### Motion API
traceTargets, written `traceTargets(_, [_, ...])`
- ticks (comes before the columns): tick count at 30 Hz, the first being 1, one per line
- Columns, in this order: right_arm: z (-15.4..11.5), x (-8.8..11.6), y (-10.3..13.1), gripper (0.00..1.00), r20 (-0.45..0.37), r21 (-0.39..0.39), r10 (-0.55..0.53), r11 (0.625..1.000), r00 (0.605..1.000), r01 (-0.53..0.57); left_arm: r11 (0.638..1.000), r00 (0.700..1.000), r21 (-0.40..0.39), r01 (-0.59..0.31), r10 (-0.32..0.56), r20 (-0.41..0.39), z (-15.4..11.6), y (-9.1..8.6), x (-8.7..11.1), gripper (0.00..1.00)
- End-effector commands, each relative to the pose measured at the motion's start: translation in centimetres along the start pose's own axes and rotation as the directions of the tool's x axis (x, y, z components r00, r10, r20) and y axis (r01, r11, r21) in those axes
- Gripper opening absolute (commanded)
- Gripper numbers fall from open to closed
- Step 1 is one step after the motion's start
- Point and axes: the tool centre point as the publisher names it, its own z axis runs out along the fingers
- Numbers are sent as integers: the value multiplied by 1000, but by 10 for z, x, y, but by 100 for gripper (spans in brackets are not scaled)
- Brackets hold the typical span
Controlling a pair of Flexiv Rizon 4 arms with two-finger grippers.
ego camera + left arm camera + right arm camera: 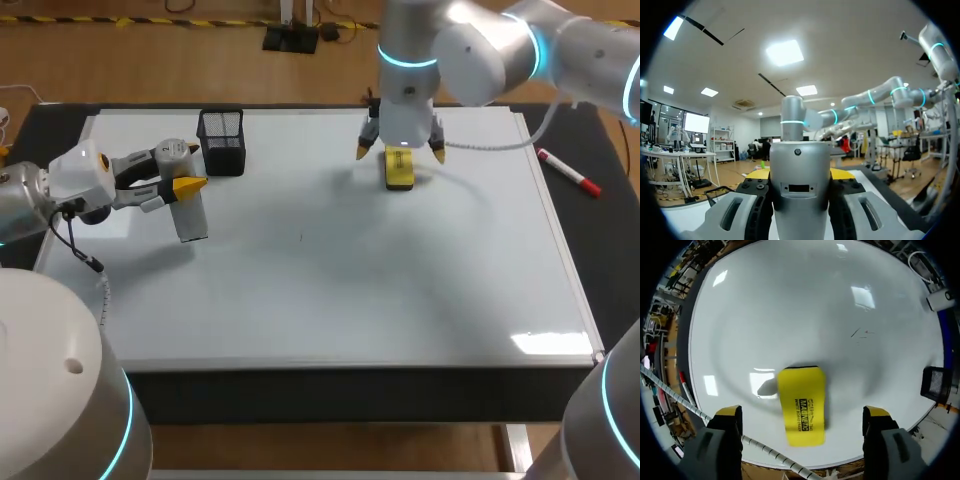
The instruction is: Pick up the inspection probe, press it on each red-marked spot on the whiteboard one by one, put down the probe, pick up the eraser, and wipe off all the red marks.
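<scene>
The whiteboard (400,290) covers most of the dark bench (605,240). Near its far left corner a black mesh holder (222,142) stands upright with its top open; its inside is too dark to tell what it holds. Just beside it, nearer the left edge, the left jaws are pinching the silvery inspection probe (190,216) from two sides, and the probe hangs down over the board. At the far middle of the board the yellow eraser (802,405) lies flat. The right jaws hang above it, spread wide, one yellow tip on each side and neither touching it. A few faint thin marks (860,333) show near the board's middle. A red marker (568,170) lies on the bench past the board's right edge.
</scene>
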Motion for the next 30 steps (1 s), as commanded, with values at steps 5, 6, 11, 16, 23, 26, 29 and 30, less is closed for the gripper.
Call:
traceTargets(5, [-30, 30, 7, 100, 87, -86, 265, 962, 960, -258, 1000, 1000, -3, 1, -1, -1, 0, -2, 0, 0])
traceTargets(6, [-32, 33, 6, 100, 97, -106, 313, 947, 945, -302, 1000, 1000, -3, 1, -1, -1, 0, -2, 0, 0])
traceTargets(11, [-45, 46, 4, 100, 161, -189, 446, 889, 880, -416, 1000, 1000, -3, 1, -1, -1, 0, -2, 0, 0])
traceTargets(16, [-60, 56, 0, 100, 192, -235, 565, 821, 803, -521, 1000, 1000, -3, 1, -1, -1, 0, -2, 0, 0])
traceTargets(23, [-75, 65, -8, 100, 217, -314, 691, 718, 690, -621, 1000, 1000, -3, 1, -1, -1, 0, -2, 0, 0])
traceTargets(26, [-83, 71, -11, 100, 250, -355, 724, 687, 643, -634, 1000, 1000, -3, 1, -1, -1, 0, -2, 0, 0])
traceTargets(29, [-91, 79, -13, 100, 278, -390, 759, 650, 589, -653, 1000, 1000, -3, 1, -1, -1, 0, -2, 0, 0])
traceTargets(30, [-94, 82, -14, 100, 275, -406, 773, 632, 572, -660, 1000, 1000, -3, 1, -1, -1, 0, -2, 0, 0])
